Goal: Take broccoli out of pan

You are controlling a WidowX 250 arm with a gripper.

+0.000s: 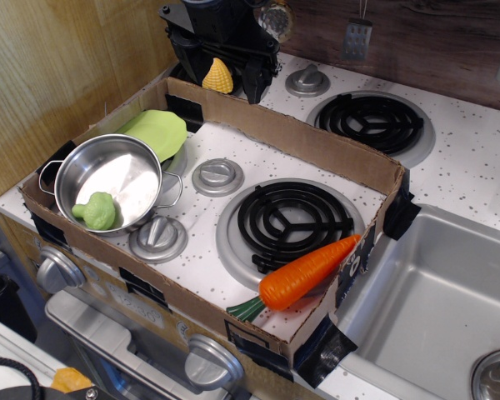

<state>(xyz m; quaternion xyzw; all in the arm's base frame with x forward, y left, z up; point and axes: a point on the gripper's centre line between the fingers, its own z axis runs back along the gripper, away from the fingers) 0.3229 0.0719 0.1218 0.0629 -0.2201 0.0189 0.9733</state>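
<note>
The broccoli (96,210), a small light-green lumpy floret, lies inside the pan (69,163) against its front-left wall. The pan is a shiny steel pot with two wire loop handles, standing at the left end of the toy stove. My black gripper (221,79) hangs at the back, well away from the pan, up and to its right. Its jaws stand apart, with a yellow corn piece (218,77) showing between them without visible contact.
A flat lime-green piece (160,132) lies behind the pan. A cardboard wall (300,143) frames the stove. An orange carrot (307,272) rests on the front right rim. Grey knobs (217,176), black coil burners (293,220) and a sink (437,300) are to the right.
</note>
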